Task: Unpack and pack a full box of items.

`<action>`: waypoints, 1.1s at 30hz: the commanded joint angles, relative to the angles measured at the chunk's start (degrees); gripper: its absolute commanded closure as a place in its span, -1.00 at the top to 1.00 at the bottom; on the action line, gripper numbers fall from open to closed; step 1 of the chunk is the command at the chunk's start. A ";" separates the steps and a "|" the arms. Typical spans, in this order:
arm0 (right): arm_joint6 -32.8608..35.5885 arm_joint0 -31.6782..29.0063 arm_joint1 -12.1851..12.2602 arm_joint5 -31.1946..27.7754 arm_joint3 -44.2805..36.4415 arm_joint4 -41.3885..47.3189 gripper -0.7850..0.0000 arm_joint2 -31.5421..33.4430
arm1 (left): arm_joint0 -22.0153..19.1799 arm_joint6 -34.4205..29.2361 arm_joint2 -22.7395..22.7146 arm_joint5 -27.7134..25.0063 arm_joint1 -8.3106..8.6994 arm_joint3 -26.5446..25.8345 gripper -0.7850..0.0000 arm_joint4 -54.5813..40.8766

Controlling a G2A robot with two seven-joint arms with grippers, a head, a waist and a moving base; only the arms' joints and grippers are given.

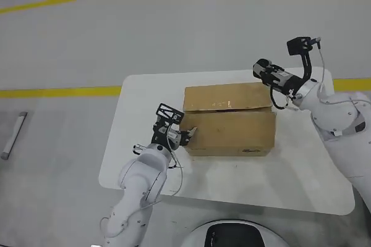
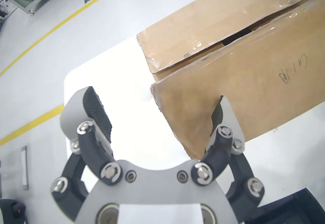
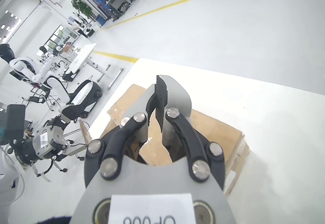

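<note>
**Operator:** Centre frame, on the surface (image 1: 142, 105), sits the box (image 1: 229, 120), flaps nearly shut. My left end effector (image 2: 155, 98) gapes wide at its lower-left corner; my right end effector (image 3: 158, 90), pinched narrow, is at upper right.

**Spotter:** Hook the seam, I'd say; lift slowly.

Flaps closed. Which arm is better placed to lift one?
Left, probably. The left gripper is open, its fingers straddling the end corner of the near flap of the box. The right gripper is shut, above its far corner.
</note>
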 commanded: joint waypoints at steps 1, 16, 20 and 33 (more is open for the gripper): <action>-1.50 -0.83 0.06 -0.38 -0.67 -0.92 -1.00 0.32 | -0.59 -0.21 0.84 1.37 -0.22 1.63 1.00 0.06; -19.49 -8.71 -1.44 1.33 -3.37 -27.70 -1.00 -10.46 | -2.56 -0.40 1.76 2.20 -0.71 4.82 1.00 0.00; -20.23 -8.10 -2.20 2.50 -0.60 -29.30 -1.00 -12.63 | -2.75 -0.48 1.49 2.24 -0.72 4.64 1.00 0.59; -19.65 -7.34 -3.40 2.29 1.54 -27.42 -1.00 -12.43 | 0.13 -0.75 -2.81 7.86 0.25 -3.32 1.00 20.26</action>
